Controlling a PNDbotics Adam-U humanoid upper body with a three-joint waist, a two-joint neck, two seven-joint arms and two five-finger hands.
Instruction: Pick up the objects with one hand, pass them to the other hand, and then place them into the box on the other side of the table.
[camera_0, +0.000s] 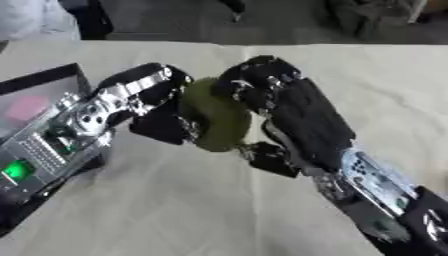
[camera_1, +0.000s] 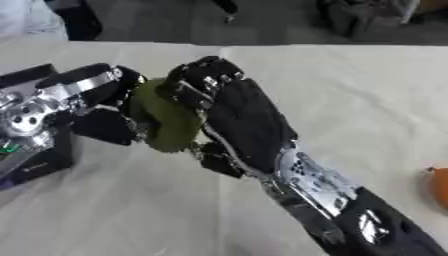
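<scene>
Table (camera_0: 175, 210): beige cloth. Box (camera_0: 35, 100): black, left edge. Right hand (camera_0: 289, 107) and left hand (camera_0: 144, 97): meeting above mid-table, fingers of both curled round the olive-green object (camera_0: 214, 120) held between them. Orange thing (camera_1: 437, 187): right edge.

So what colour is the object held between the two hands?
Olive green object, clearest in the left eye view.

Both arms meet over the middle of the table. The left hand (camera_0: 153, 102) comes in from the left, fingers curled, and the right hand (camera_0: 280, 107) (its forearm slanting up from the lower right) curls its fingers opposite, nearly touching.
</scene>
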